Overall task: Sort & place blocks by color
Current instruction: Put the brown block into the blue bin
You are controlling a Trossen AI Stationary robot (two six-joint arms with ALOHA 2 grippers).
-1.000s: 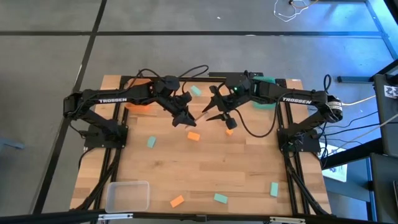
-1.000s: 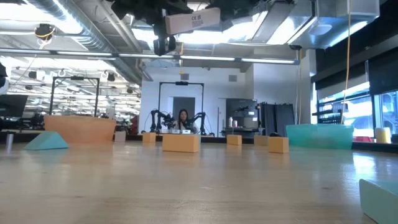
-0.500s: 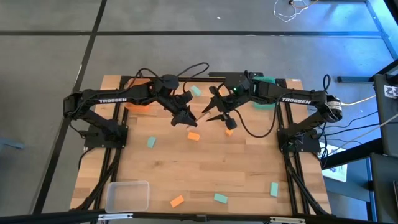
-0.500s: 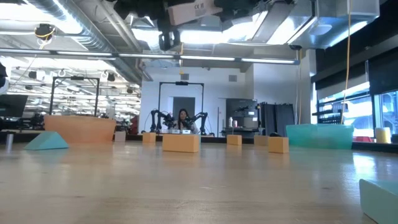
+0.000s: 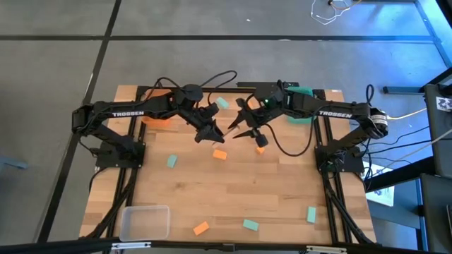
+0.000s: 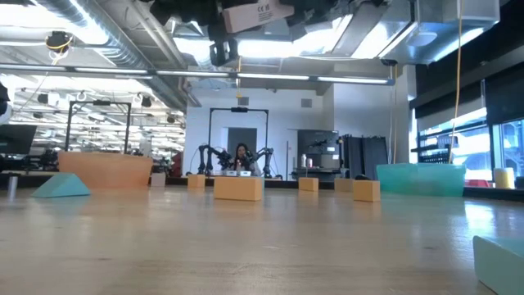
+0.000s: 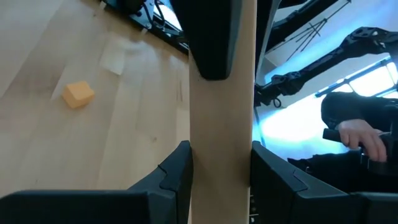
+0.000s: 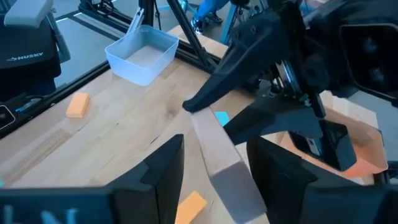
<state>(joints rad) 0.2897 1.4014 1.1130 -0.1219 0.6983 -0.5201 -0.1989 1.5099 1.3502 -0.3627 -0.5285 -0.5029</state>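
Hardly anything has shifted in the last second: both arms hang above the table's (image 5: 282,190) middle as before. One long pale wood block (image 5: 229,132) bridges them, pinched at one end by the left pincer (image 5: 214,135), with the right pincer still open at the other.

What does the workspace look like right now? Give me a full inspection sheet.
Surface: wooden table, flat and dry.
Job's things: pale wood block held up over the table's middle; orange blocks and teal blocks lie scattered, unsorted.
Clutter: nothing seen besides the clear bin, orange bin and teal bin.
Grippers: left gripper has its jaws shut on the pale wood block; right gripper meets the block's other end.
Cables: black cable hangs in a loop over the table; white cable on the floor.
Surroundings: person far behind; a hand beyond the table.
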